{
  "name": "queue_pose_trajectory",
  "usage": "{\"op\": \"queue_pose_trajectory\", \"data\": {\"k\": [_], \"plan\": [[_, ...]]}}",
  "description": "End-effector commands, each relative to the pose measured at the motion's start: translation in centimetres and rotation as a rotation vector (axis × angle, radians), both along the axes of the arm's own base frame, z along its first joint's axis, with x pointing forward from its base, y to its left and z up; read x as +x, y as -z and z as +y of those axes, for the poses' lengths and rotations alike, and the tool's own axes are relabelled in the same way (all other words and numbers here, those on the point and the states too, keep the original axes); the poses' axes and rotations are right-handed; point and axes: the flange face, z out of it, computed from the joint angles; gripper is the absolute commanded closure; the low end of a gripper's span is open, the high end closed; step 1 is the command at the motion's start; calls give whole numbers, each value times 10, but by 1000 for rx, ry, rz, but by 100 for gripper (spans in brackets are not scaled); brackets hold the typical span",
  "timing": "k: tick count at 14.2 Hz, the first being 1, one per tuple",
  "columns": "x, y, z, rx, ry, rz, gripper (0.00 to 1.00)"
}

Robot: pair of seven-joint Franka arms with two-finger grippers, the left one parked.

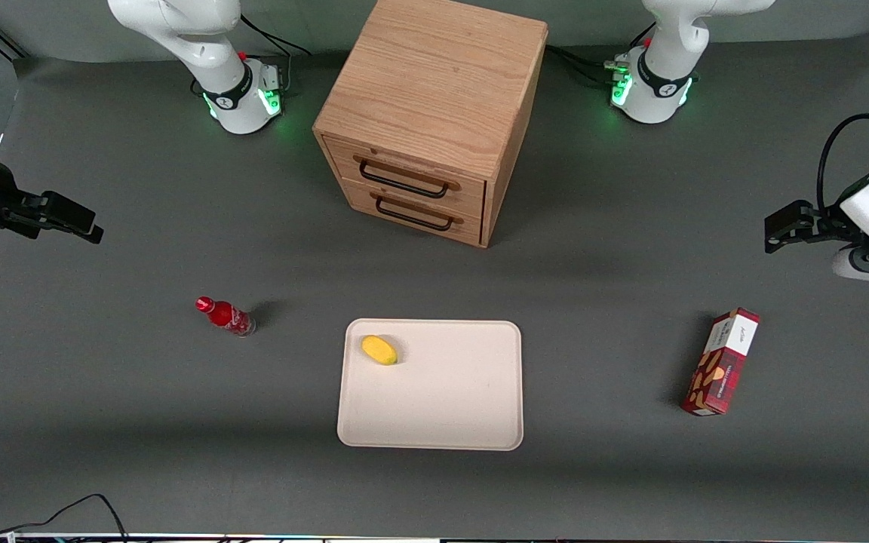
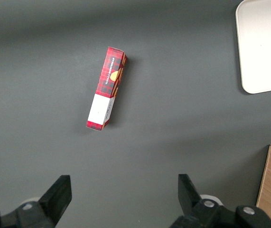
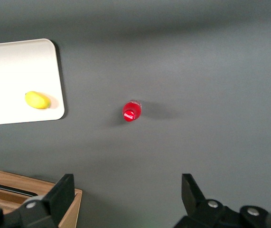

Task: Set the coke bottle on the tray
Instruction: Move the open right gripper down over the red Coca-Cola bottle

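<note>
My gripper (image 1: 76, 220) hung high above the table (image 1: 102, 422) at my working end, fingers (image 3: 61, 190) spread wide and holding nothing. The coke bottle (image 1: 225, 316) stood upright on the bare table, well apart from my gripper and beside the tray (image 1: 434, 400), not touching it. A yellow lemon (image 1: 379, 350) lay on the tray. The wooden drawer cabinet (image 1: 434, 113) stood farther from the front camera, and a long red carton (image 1: 721, 362) lay toward the parked arm's end.

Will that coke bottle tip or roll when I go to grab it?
The coke bottle stands upright on a narrow base, so a side nudge would probably topple it; being round, it may then roll. The gripper is open, well above and clear of it. A centred grip seems safest.
</note>
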Motion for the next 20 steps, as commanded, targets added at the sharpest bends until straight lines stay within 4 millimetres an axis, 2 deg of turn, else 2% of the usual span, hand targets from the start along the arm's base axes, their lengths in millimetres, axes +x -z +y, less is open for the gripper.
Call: {"op": "queue_pose_trajectory", "data": {"k": [1,4,6,8,10,12,14,17,20], "plan": [[-1,-8,0,-9,32,2,0],[1,-24,-1,4,24,-31,0],[1,-25,0,20,24,-35,0],[3,-21,9,11,15,-28,0],[8,-3,15,12,-4,6,0],[10,20,13,8,-1,35,0],[14,54,16,7,1,-3,0],[-5,123,30,-1,-17,-94,0],[-29,174,29,-11,-17,-141,0]]}}
